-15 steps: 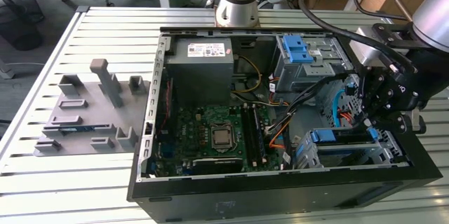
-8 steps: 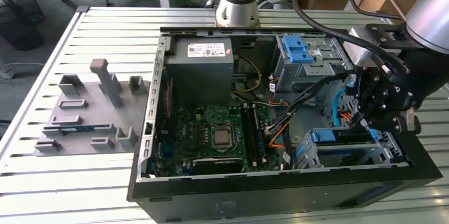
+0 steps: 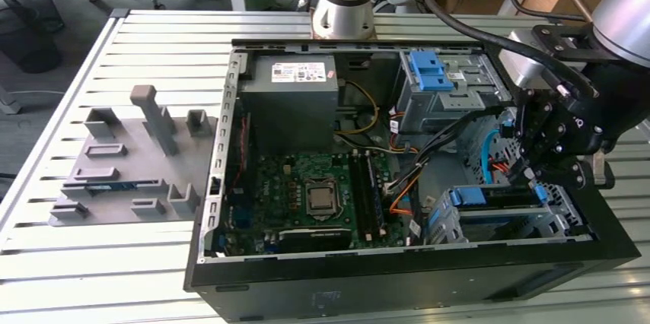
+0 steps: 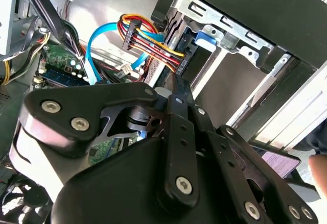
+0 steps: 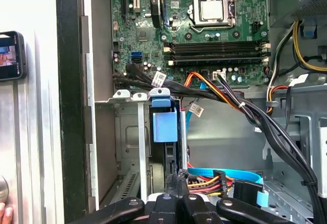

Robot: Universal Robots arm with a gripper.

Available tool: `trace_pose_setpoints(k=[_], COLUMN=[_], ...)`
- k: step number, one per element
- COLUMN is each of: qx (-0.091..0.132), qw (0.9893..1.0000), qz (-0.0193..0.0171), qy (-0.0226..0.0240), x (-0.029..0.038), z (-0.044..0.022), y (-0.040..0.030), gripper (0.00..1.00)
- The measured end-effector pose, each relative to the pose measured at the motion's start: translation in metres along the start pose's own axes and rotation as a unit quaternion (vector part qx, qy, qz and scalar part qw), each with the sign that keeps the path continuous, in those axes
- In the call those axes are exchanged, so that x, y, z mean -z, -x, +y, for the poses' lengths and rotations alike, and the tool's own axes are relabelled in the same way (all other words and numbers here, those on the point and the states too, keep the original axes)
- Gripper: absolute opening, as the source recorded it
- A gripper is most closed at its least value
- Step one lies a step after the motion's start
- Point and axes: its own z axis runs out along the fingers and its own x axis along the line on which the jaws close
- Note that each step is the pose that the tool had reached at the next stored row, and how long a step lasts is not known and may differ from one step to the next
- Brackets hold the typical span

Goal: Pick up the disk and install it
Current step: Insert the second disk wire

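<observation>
Inside the open computer case [image 3: 406,263], at the exterior view's right, the gripper [image 3: 556,158] hangs just above the lower drive bay [image 3: 508,221]. The disk [image 3: 495,196] sits in that bay, its blue carrier visible directly beneath the gripper; in the first wrist view its blue tab [image 5: 164,121] stands in the bay slot just beyond the gripper [image 5: 176,180], whose fingers are pressed together, holding nothing. The motherboard [image 3: 320,191] lies toward the exterior view's left.
</observation>
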Motion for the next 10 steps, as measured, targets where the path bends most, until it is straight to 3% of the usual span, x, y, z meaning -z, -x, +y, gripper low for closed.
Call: trace_pose_setpoints(k=[10], qx=[0.0], qw=[1.0], qz=[0.0], qy=[0.0], x=[0.0], z=[0.0001], y=[0.0], gripper=[0.11])
